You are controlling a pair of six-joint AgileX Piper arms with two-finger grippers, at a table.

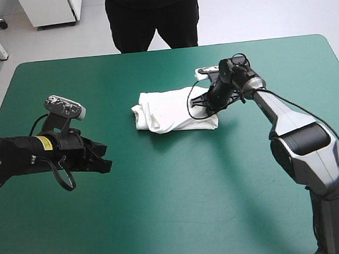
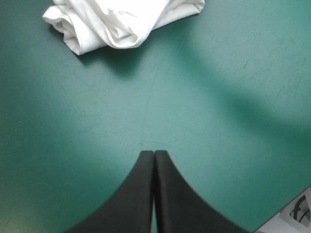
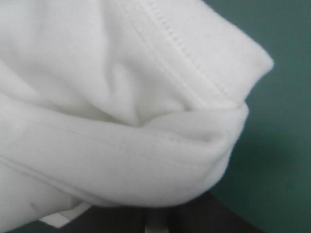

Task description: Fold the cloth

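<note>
The teal-green counter [image 1: 163, 209] is bare apart from one white thing past its middle, toward the far edge. On the right arm [image 1: 291, 124], the jaws are mostly hidden under cloth in their own view. Only their dark bases show, drawn close with a pale sliver between, so they look pressed nearly together, pinching a fold of the T-shirt [image 3: 121, 97] at the bundle's right-hand end. The T-shirt [image 1: 171, 109] itself lies as a compact folded bundle, layers stacked, a stitched hem on top and the end toward the left edge rolled rather loosely. On the left arm [image 1: 43, 150], the jaws are pressed together in one pointed arch and hold nothing. They hover above open cover well short of the bundle [image 2: 121, 19], nearer the counter's left edge. Judging by this, the folding proper is largely done. What seems left is to let go of the last fold, perhaps tidy the loose end, and draw the right arm clear.
</note>
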